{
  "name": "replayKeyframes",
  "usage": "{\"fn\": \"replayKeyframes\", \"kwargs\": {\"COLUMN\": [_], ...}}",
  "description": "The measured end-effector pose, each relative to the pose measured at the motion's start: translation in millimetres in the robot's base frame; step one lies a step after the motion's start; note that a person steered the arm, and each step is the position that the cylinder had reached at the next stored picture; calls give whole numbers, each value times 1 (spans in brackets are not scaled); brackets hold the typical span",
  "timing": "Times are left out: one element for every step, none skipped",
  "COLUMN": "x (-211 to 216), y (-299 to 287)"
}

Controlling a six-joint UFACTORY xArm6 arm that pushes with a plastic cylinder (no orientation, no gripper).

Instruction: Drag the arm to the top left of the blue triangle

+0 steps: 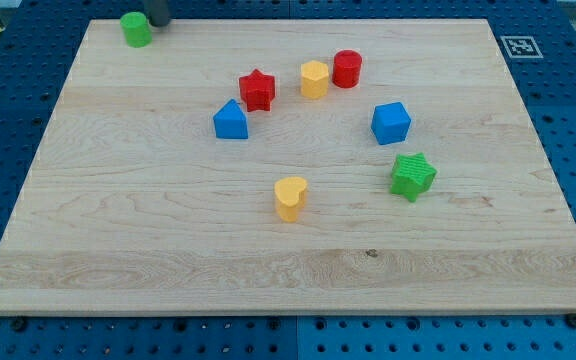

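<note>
- Nearest on the pale wooden board (168, 280) stand a yellow heart-shaped block (290, 197) and, to its right, a green star block (412, 176).
- Mid-board, the blue triangular block (231, 120) sits just left of a red star block (257, 90).
- At the far left corner, my tip (158, 21) touches a green cylinder block (136, 29); there are no fingers and it holds nothing.
- Best path: slide nearer and rightward, stopping short of the triangle's far-left side.

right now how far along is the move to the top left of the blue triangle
Done: nothing visibly finished. My tip sits at the board's top-left edge, just to the view's right of the green cylinder, well away from the blue triangle. In hand: the tip is already up and to the left of the triangle, only too far off. Left: slide down and rightward to stop close beside its upper-left corner, short of the red star.
</note>
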State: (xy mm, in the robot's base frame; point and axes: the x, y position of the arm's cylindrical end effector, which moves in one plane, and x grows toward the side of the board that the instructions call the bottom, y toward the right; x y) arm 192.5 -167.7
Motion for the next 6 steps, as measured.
{"fn": "replayKeyframes", "kwargs": {"x": [32,67,67,63,63,65], "y": [78,114,114,111,103,103]}}
